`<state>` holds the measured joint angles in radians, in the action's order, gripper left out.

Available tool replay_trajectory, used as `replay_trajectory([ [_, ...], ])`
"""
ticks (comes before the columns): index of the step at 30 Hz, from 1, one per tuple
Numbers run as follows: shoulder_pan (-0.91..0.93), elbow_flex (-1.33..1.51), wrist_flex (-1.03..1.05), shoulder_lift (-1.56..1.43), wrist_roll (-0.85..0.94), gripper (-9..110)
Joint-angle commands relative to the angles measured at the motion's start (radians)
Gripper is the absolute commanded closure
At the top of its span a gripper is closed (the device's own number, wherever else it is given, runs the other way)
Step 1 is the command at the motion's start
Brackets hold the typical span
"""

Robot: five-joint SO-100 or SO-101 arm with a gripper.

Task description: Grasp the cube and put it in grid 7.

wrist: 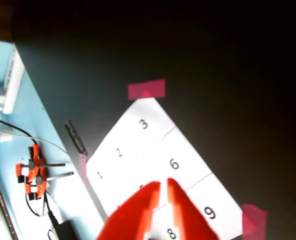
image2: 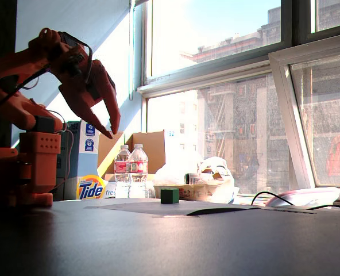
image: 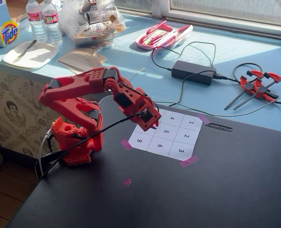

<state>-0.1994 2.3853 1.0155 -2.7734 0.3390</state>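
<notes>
1. Jaws (wrist: 162, 186) in the wrist view stood nearly closed, only a thin slit between the two red tips, with nothing gripped; they hung over the middle of the paper sheet (wrist: 138, 145), where squares 1, 2, 3, 6, 9 and part of 8 could be read. Square 7 and the cube lay outside this picture.
2. From the high fixed view, the red arm (image: 79, 102) was folded at the elbow and reached forward and down, its jaws (image: 151, 126) above the far left part of the sheet on the dark counter (image: 216, 190). The arm covered the corner where square 7 would sit, and the cube could not be seen.
3. At counter level in the other fixed view, the cube (image2: 169, 195) looked small and dark green against the bright window, resting on the sheet. The jaws (image2: 112, 133) pointed down, raised well above it and to its left. Which square held the cube could not be told.
</notes>
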Motion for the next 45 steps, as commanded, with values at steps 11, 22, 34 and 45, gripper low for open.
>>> replay_trajectory([
  [11,0.225,0.331,0.064,-0.334,-0.189,101],
  [22,0.287,0.575,-0.064,-0.449,-0.202,101],
  [34,0.308,0.727,-0.181,-0.531,-0.232,101],
  [45,0.328,0.730,-0.184,-0.529,-0.258,101],
])
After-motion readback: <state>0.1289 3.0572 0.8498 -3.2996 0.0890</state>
